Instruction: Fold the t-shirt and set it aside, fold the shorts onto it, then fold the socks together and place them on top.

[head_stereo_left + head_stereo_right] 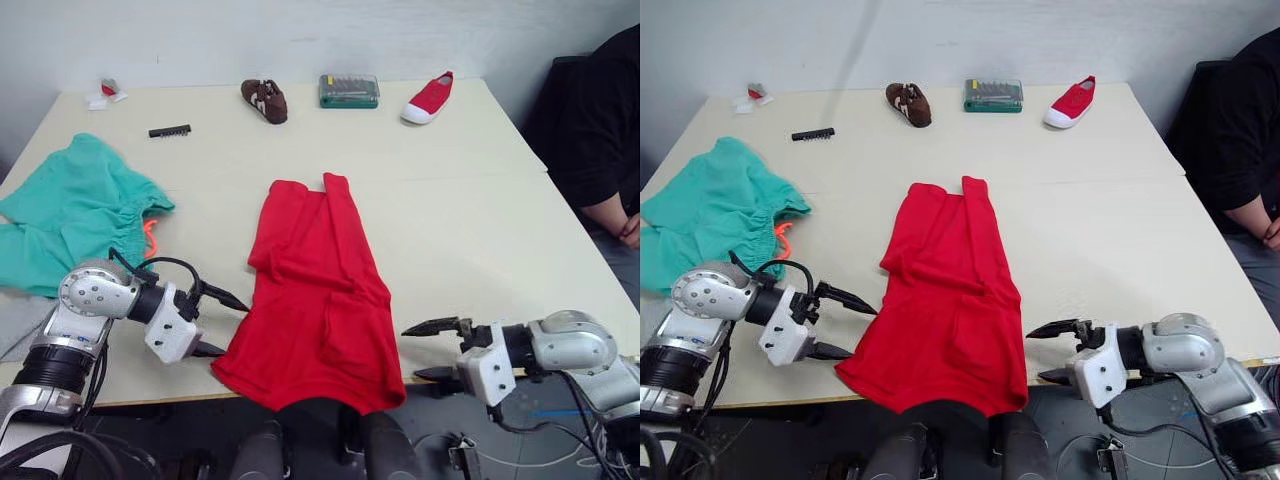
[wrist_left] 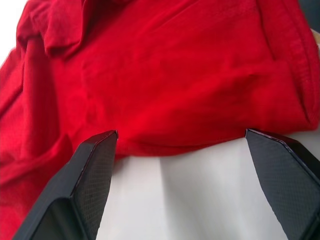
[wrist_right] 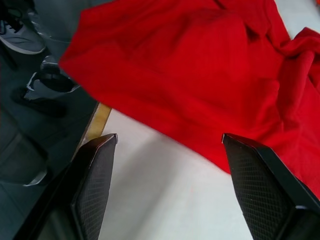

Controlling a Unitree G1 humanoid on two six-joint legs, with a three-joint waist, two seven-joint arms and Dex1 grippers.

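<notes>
One t-shirt (image 1: 318,300) between two released tools, left (image 1: 222,323), right (image 1: 428,350); one shorts (image 1: 70,210); two shoes.

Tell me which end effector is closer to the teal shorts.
Left. The left end effector sits open at the t-shirt's near-left edge, just below the shorts. The right end effector is open at the t-shirt's near-right edge, well away from them.

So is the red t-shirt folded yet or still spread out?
Partly folded. The t-shirt lies as a long narrow strip with both sides turned in over the middle; its near hem hangs over the table edge.
</notes>
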